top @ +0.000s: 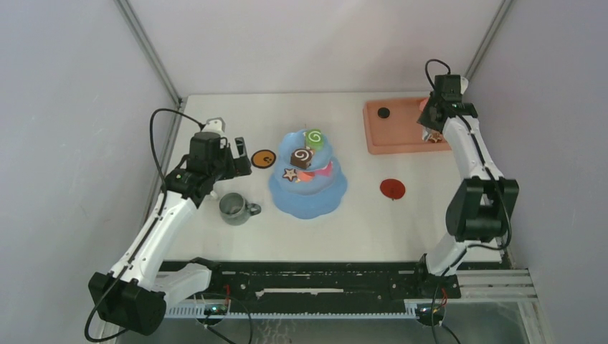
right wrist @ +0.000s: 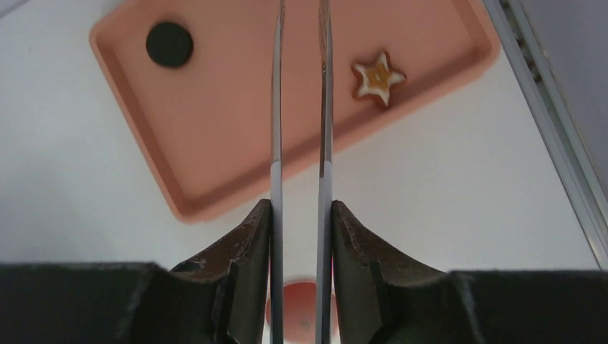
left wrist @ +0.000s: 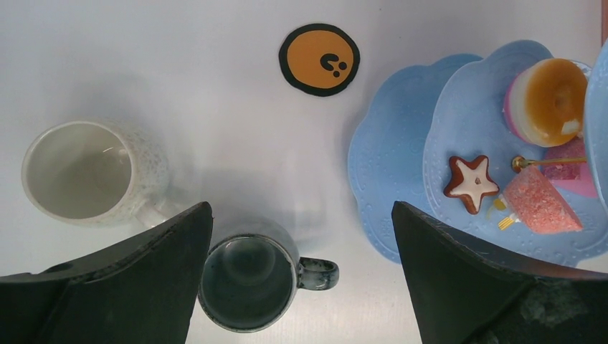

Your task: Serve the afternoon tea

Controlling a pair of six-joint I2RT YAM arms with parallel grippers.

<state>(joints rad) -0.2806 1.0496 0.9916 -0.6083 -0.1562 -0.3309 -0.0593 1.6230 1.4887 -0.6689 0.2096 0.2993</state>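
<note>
The light blue three-tier cake stand (top: pixel 308 192) stands mid-table and carries a green swirl roll (top: pixel 313 136), a brown swirl roll (top: pixel 301 158) and a star cookie (top: pixel 290 173). The left wrist view shows an orange tart (left wrist: pixel 548 100) and a pink slice (left wrist: pixel 541 204) on it. My left gripper (top: pixel 240 161) is open and empty above the grey-green mug (left wrist: pixel 247 283); a white mug (left wrist: pixel 79 170) stands beside it. My right gripper (right wrist: pixel 301 208) is shut on the metal tongs (right wrist: pixel 276 107) over the salmon-pink tray (right wrist: pixel 236 122), where another star cookie (right wrist: pixel 378 77) lies.
An orange coaster (top: pixel 264 158) lies left of the stand and a red coaster (top: pixel 392 188) to its right. A black disc (right wrist: pixel 169 44) sits in the tray's far left corner. In the top view the white mug is hidden under the left arm.
</note>
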